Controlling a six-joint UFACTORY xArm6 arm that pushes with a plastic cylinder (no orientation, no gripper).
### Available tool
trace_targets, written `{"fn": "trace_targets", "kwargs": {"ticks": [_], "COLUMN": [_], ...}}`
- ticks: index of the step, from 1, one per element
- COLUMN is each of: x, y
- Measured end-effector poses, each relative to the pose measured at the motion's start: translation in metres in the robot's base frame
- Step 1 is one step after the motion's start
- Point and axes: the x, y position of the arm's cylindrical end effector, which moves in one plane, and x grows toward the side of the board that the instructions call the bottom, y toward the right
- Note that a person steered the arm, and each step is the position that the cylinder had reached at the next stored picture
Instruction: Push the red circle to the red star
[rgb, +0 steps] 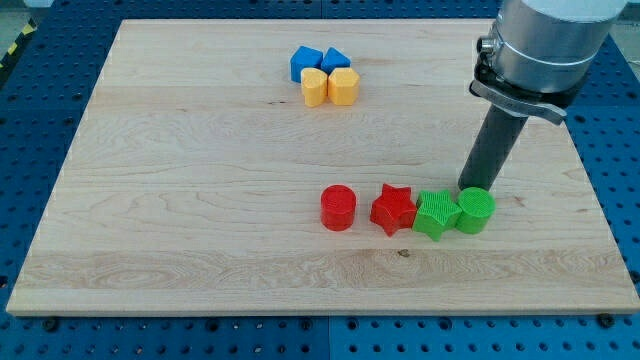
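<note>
**Eight blocks on the counter, red circle just left of the red star**

Eight small blocks sit on our wooden counter (200, 200), which fills most of the view over a blue perforated base (610, 150). Our arm's grey housing (545, 40) enters at the view's top right, and the dark rod (492, 150) slopes down from it. We carry no jaws, so our tool neither opens nor closes and holds nothing; it is only the rod. Our tip (470, 188) rests at the upper edge of the green cylinder (476, 211), touching it or just beside it; we cannot tell which.

Four blocks form a row in the lower right part of the counter. From the view's left they run: the red circle (338, 208), the red star (393, 209), the green star (436, 214) and the green cylinder. The red circle stands near the red star with a narrow strip of wood between them. The red star touches the green star, and the green star touches the green cylinder.

Four more blocks cluster near the view's top, well apart from the row: a blue block (304, 63) beside a blue triangle-like block (335, 59), with a yellow block (314, 87) and a yellow hexagon-like block (343, 86) just below them, all pressed together.
</note>
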Motion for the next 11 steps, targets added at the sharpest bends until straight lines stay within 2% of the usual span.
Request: {"fn": "trace_targets", "kwargs": {"ticks": [1,2,3,4,5,6,8,11], "x": [-0.066,-0.084,-0.084,-0.052,-0.019,0.022,0.033,0.032], "y": [-0.027,-0.094,-0.162,-0.216,-0.237,-0.218,-0.182,-0.171]}}
